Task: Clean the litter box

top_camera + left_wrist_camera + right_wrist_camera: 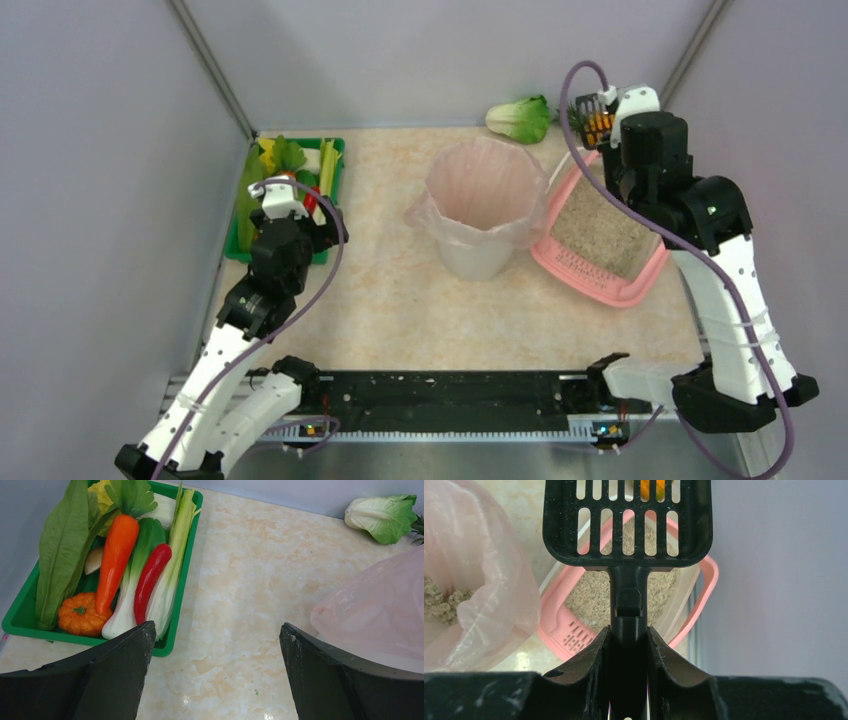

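Bearing litter box (592,282): beige marbled tabletop (400,310), grey walls (100,150).

Right wrist view: the scoop (627,520) runs off the top edge, and you can't identify the orange bit (649,487) behind its upper slots. Its handle covers the middle of the litter box (569,630).

Top view: the right arm (660,170) hides the box's far corner, and the left arm (280,255) covers part of the green tray (336,150).

Left wrist view: the right edge cuts off the lined bin (380,610).
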Robot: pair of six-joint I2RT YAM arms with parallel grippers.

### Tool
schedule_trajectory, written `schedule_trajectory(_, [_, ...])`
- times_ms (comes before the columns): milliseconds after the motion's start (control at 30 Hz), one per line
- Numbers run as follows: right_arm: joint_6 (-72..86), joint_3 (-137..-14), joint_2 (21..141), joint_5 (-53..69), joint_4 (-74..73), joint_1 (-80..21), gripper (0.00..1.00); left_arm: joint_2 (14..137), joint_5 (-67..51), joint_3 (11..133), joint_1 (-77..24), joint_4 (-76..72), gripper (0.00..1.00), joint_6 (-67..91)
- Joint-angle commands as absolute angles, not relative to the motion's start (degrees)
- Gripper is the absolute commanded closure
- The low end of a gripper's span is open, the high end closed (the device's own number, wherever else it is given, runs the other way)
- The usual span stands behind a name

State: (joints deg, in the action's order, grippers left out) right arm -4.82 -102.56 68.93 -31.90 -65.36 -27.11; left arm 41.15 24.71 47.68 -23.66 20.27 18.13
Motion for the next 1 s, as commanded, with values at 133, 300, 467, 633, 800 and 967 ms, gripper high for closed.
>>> schedule_trajectory(133, [14.03, -102.31, 70.09, -13.52, -72.13, -8.39, 1.0, 40.81, 23.94, 48.36, -23.6, 19.24, 0.01, 18.98])
schedule_trajectory(300, [21.38, -100.66, 73.52, -3.45, -75.48, 1.55, 1.0, 39.97, 24.05, 47.69, -23.57, 19.43, 0.01, 19.16])
schedule_trajectory(467, [27.53, -95.87, 77.71, 9.52, -77.31, 11.6, 1.0, 39.41, 24.81, 47.12, -23.57, 19.42, 0.01, 18.32])
schedule_trajectory(633, [31.11, -91.74, 80.22, 12.06, -75.8, 12.84, 1.0, 38.69, 26.12, 46.63, -23.57, 19.48, 0.01, 17.15])
schedule_trajectory(800, [35.73, -91.31, 83.32, 10.51, -76.03, 13.68, 1.0, 38.59, 27.5, 46.57, -23.53, 18.89, 0.01, 15.95])
schedule_trajectory(967, [39.51, -87.15, 85.72, 12.1, -75.9, 15.17, 1.0, 39.19, 28.15, 47.05, -23.57, 17.76, 0.01, 14.22])
